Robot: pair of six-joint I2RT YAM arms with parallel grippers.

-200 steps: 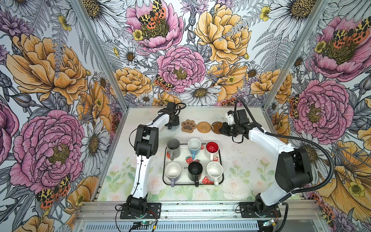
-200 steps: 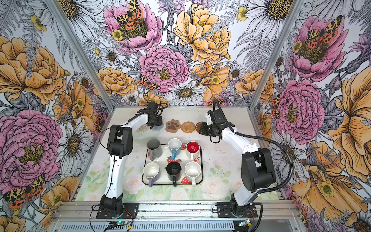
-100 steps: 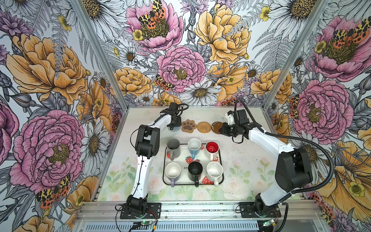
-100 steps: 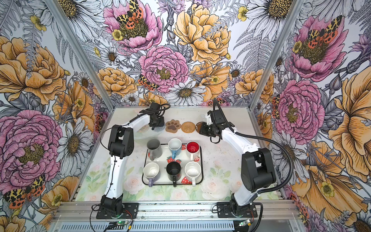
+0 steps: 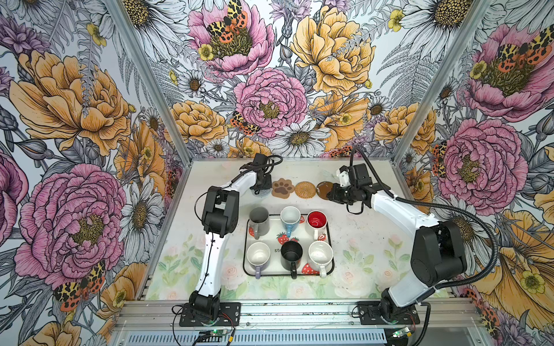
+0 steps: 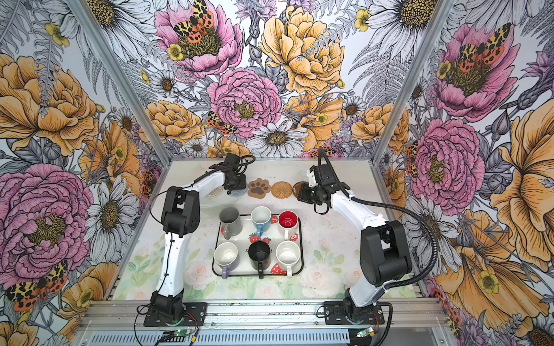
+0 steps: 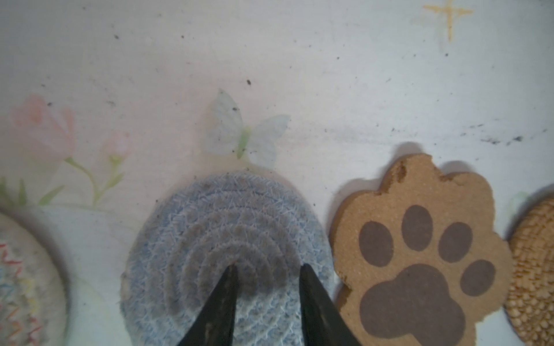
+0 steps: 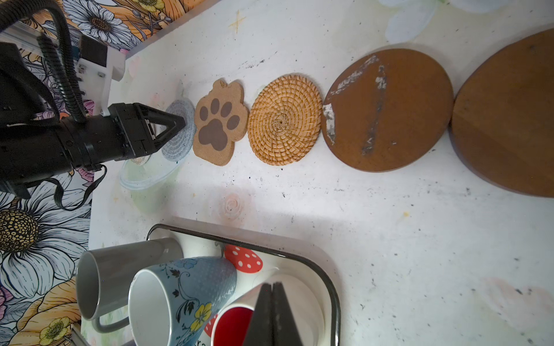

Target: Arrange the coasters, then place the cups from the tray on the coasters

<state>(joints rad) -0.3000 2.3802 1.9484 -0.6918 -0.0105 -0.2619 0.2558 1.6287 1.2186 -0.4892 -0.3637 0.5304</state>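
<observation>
Here, the left gripper (image 7: 266, 269) points tip-down over the grey-white woven coaster (image 7: 227, 239). Its two black fingers (image 7: 223, 299) are parted with nothing between them; whether the tips touch the weave cannot be told. That coaster lies flat on the table (image 7: 299, 60), near the left end of a row along the far side. Just beside it lies the tan paw-shaped coaster (image 7: 419, 254). Next in the row are the woven rattan round (image 8: 284, 119), a scuffed dark brown round (image 8: 386, 110) with pale streaks, and a second dark brown round (image 8: 509, 119) touching the first one's edge. On the other side of the grey-white coaster, a pale woven mat with coloured stitching (image 7: 24, 284) shows at the edge of the left wrist view.

The right gripper (image 8: 272, 286) is closed tight, finger against finger, and empty. In both top views it hovers at the dark brown end of the row and covers much of those two rounds.

Nearer the arm bases, the tray (image 8: 299, 266) sits mid-table, near the row but apart from it. All six cups stand upright in it, three by three. The far row holds the tall grey mug (image 5: 259, 220), the light blue mug (image 5: 290, 217) and the white mug with red inside (image 5: 317, 220). The near row holds the lavender mug (image 5: 258, 254), the black mug (image 5: 291, 254) and the white speckled mug (image 5: 320, 254).
</observation>
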